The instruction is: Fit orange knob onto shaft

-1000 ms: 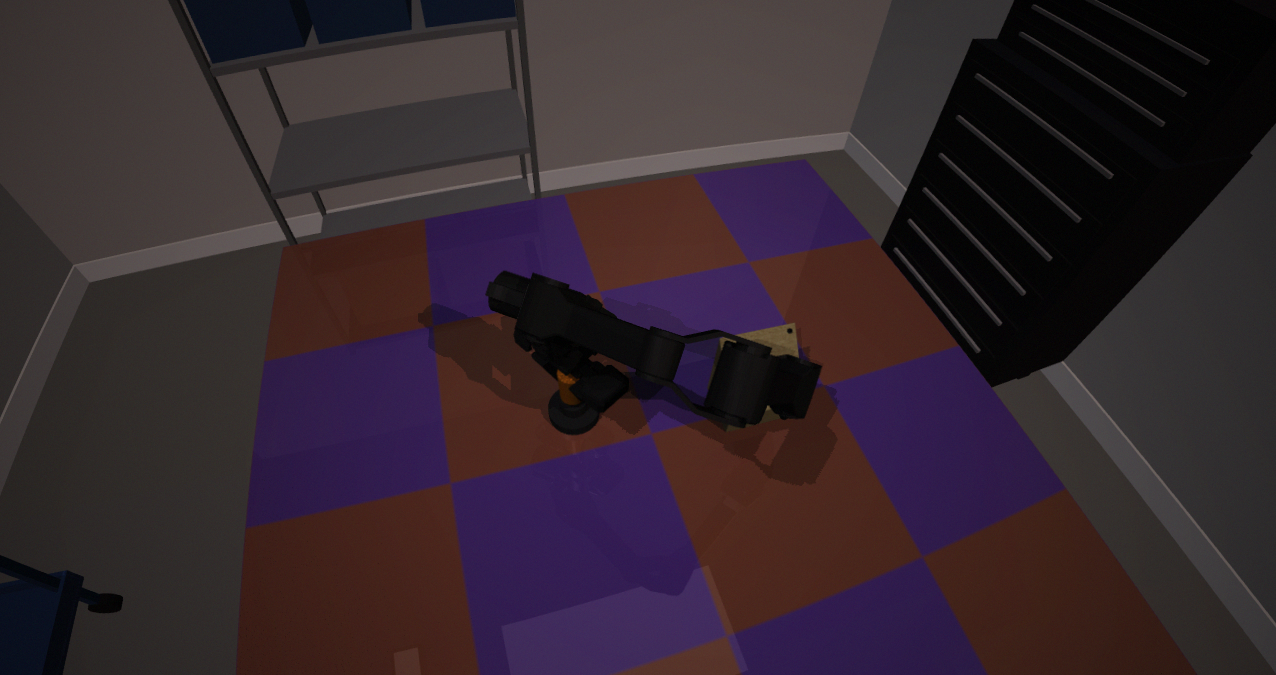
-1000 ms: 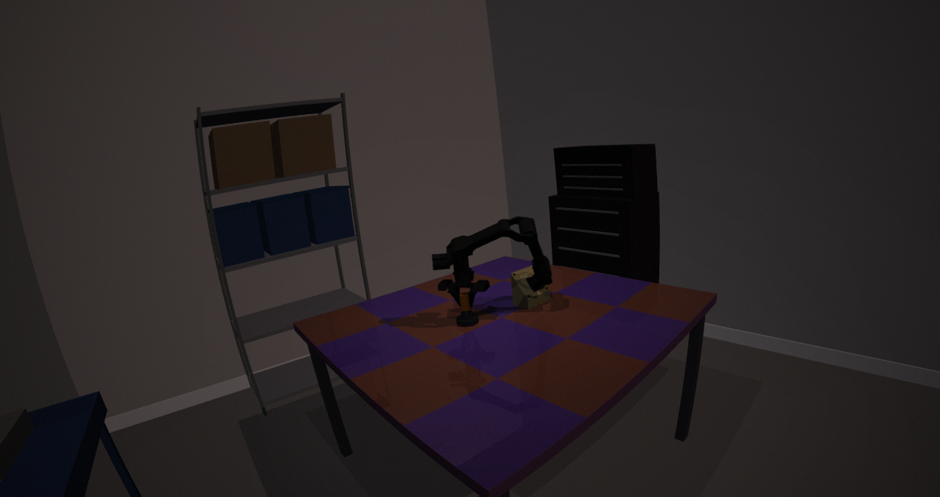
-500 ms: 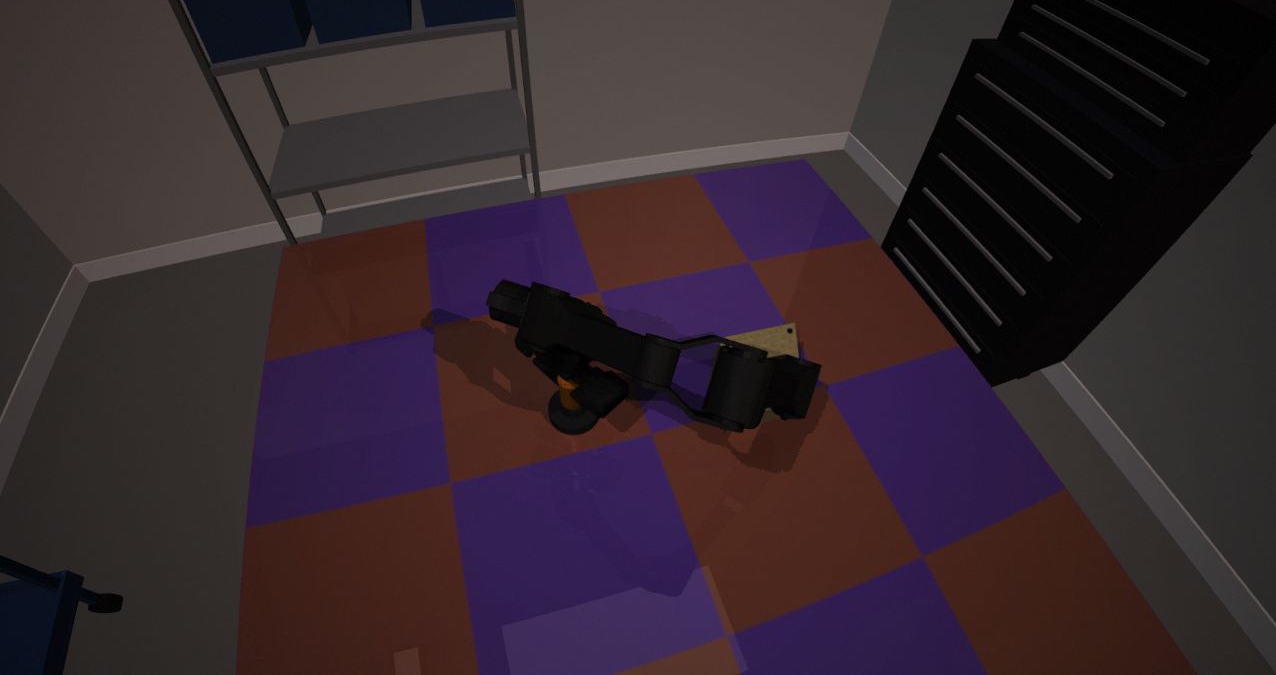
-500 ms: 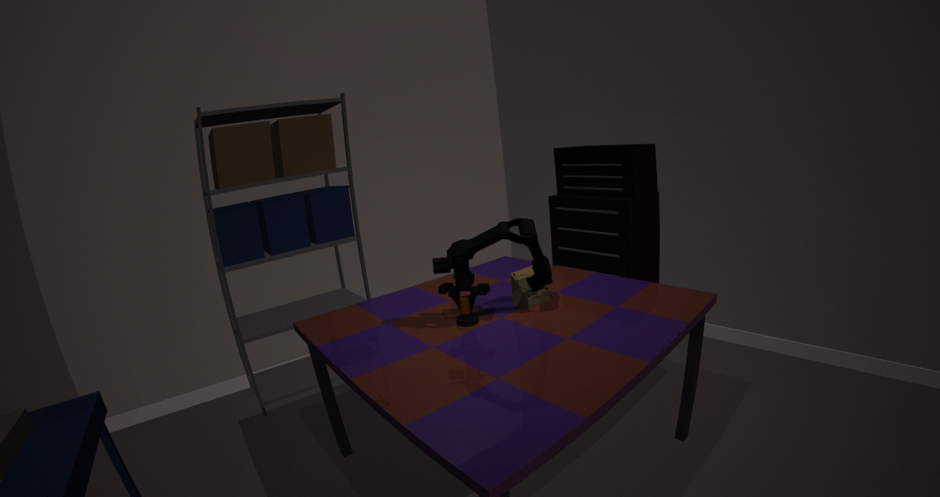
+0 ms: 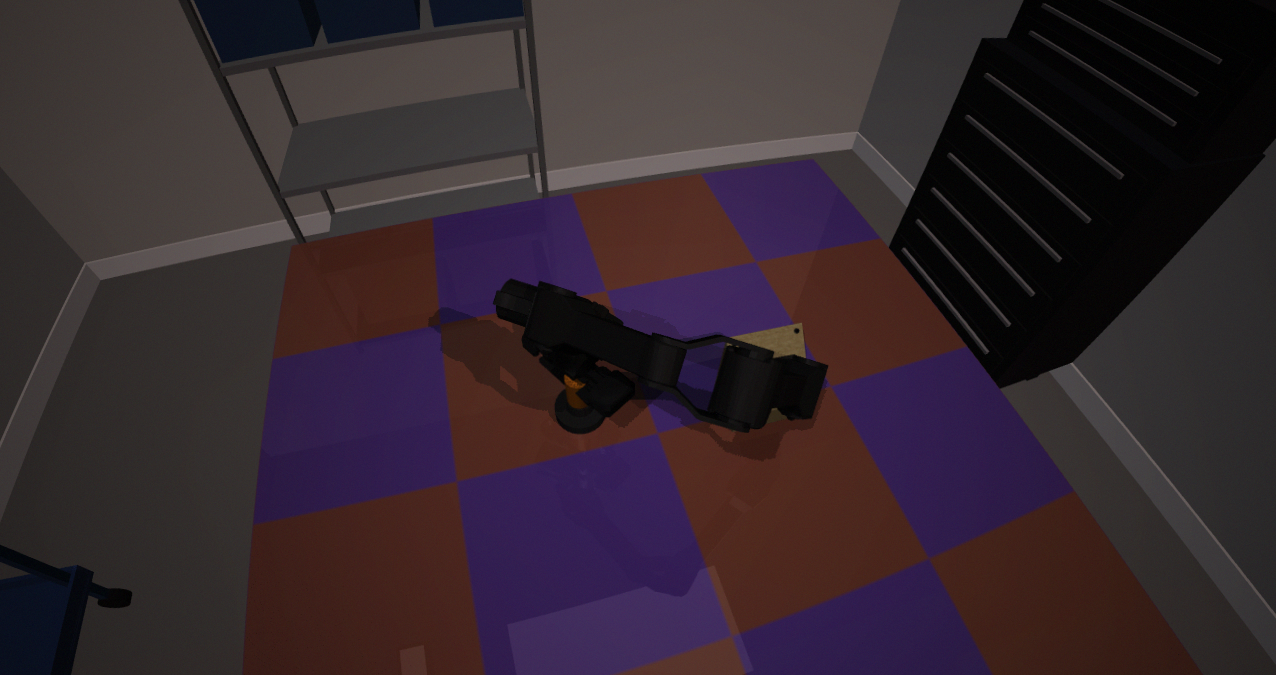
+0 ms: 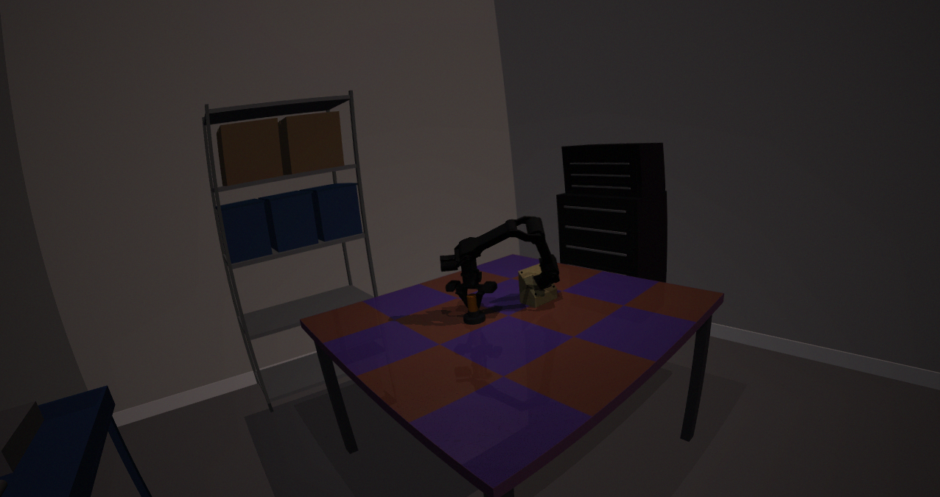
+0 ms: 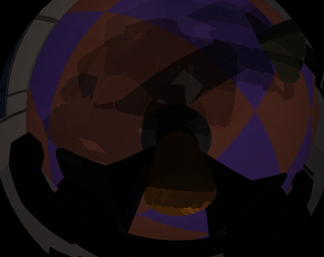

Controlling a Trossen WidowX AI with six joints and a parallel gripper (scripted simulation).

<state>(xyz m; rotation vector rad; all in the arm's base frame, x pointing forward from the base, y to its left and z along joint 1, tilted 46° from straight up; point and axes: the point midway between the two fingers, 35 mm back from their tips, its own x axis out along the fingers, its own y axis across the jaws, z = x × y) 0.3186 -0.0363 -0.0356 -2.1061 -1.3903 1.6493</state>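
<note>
The orange knob (image 5: 574, 389) (image 6: 472, 302) (image 7: 181, 160) stands upright on the dark round pedestal (image 5: 580, 419) (image 6: 472, 318) (image 7: 152, 131) near the middle of the checkered table (image 5: 571, 537) (image 6: 525, 389). My gripper (image 5: 585, 383) (image 6: 471, 295) (image 7: 178, 154) points straight down over it, one finger on each side of the knob, shut on it. The knob's lower end meets the pedestal top. The silver shaft is hidden under the knob, so I cannot tell how its flat side lines up.
The arm's tan base (image 5: 778, 339) (image 6: 535, 294) sits to the right of the pedestal. A metal shelf with boxes (image 5: 401, 135) (image 6: 289, 218) and a black drawer cabinet (image 5: 1070, 180) (image 6: 611, 211) stand beyond the table's far edges.
</note>
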